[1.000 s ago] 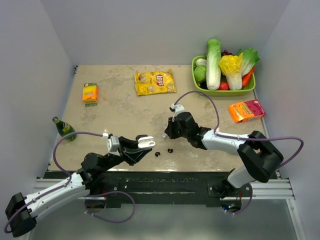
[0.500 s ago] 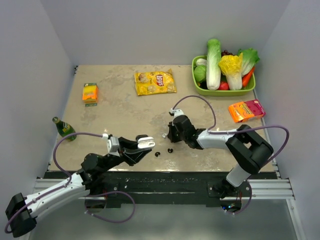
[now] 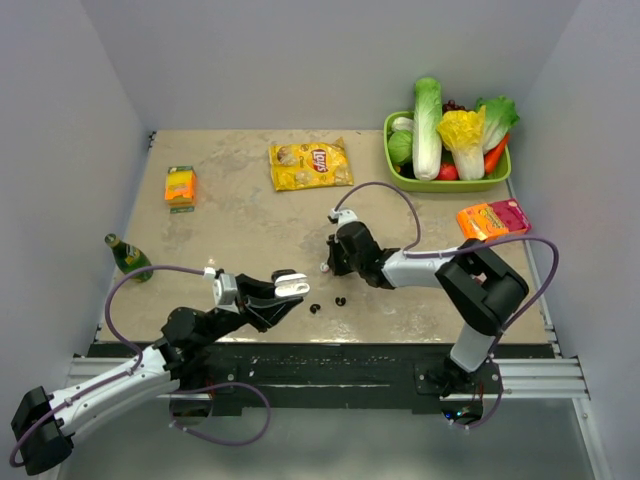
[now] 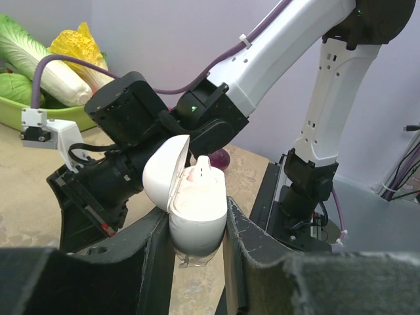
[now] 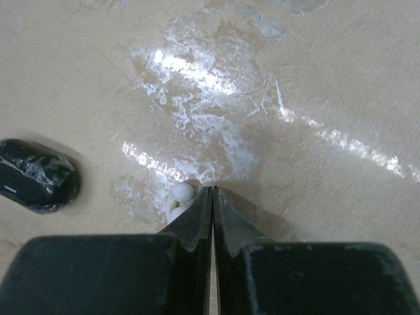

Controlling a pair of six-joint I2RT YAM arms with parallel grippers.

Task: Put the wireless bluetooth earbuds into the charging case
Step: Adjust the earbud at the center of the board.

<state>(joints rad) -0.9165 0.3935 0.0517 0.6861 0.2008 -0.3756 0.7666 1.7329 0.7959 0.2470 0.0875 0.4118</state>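
My left gripper (image 3: 284, 292) is shut on the white charging case (image 3: 292, 285) and holds it above the table's near edge. In the left wrist view the case (image 4: 197, 220) sits between the fingers with its lid open, and one whitish earbud (image 4: 202, 172) stands in it. My right gripper (image 3: 329, 264) is low on the table with its jaws shut and nothing between them (image 5: 212, 191). A whitish earbud (image 5: 178, 195) lies against the left finger's outer side. A dark earbud (image 5: 36, 184) lies to the left. Two dark earbuds (image 3: 315, 308) (image 3: 341, 300) lie between the grippers.
A yellow chips bag (image 3: 310, 165) lies at the back middle. A green basket (image 3: 446, 184) of vegetables stands at the back right, an orange-pink packet (image 3: 492, 220) in front of it. An orange box (image 3: 180, 185) and a green bottle (image 3: 128, 256) are at the left.
My right gripper has shifted a little left and its elbow has swung inward. The left arm and the case have not moved.
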